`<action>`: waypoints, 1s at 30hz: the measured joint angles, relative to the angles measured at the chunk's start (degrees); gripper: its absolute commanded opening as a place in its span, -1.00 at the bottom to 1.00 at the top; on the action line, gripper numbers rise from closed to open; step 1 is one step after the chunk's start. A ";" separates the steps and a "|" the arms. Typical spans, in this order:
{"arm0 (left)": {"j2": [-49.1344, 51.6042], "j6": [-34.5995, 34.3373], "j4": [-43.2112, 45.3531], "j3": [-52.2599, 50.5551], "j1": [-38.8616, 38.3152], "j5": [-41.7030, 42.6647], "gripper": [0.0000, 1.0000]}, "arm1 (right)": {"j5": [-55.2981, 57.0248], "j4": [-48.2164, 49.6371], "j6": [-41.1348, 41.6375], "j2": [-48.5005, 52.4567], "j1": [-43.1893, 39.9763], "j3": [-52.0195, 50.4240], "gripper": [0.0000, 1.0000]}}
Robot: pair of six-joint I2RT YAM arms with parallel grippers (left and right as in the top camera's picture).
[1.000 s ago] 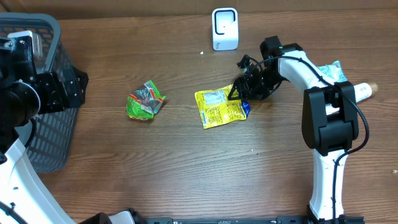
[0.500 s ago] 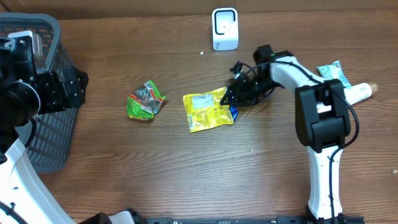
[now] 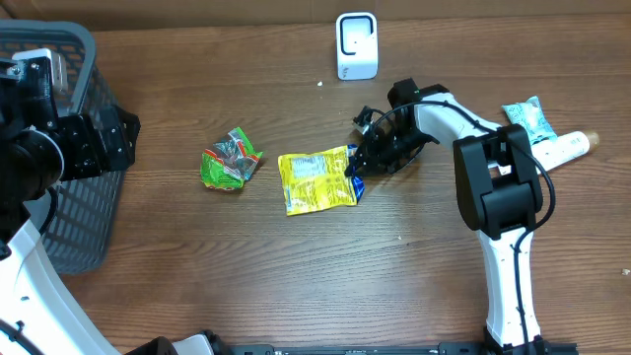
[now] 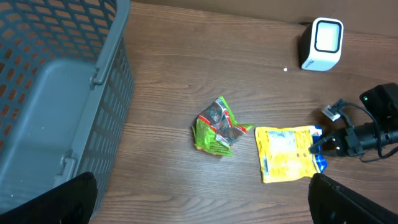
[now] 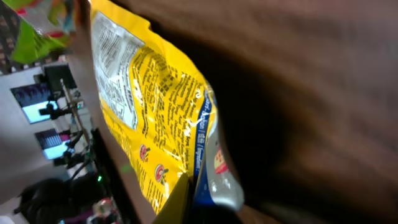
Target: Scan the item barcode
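Right wrist view: own fingertips dark at the bottom edge. The yellow packet runs off the top and bottom edges, print smeared and unreadable. Table beside it is pure blur.
Overhead: right gripper is a dark tangle at the packet's blue edge, pinch point unclear. Barcode too small to find.
Left wrist view: left gripper shows only its fingers, dark blurred wedges cut by the bottom edge. Basket left of them is cropped.

Yellow packet edged blue, green wrapper, white scanner, grey mesh basket
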 measured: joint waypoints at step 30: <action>0.00 0.00 0.00 0.00 0.00 0.02 1.00 | 13.49 -12.37 1.22 -22.64 -4.76 3.19 -0.92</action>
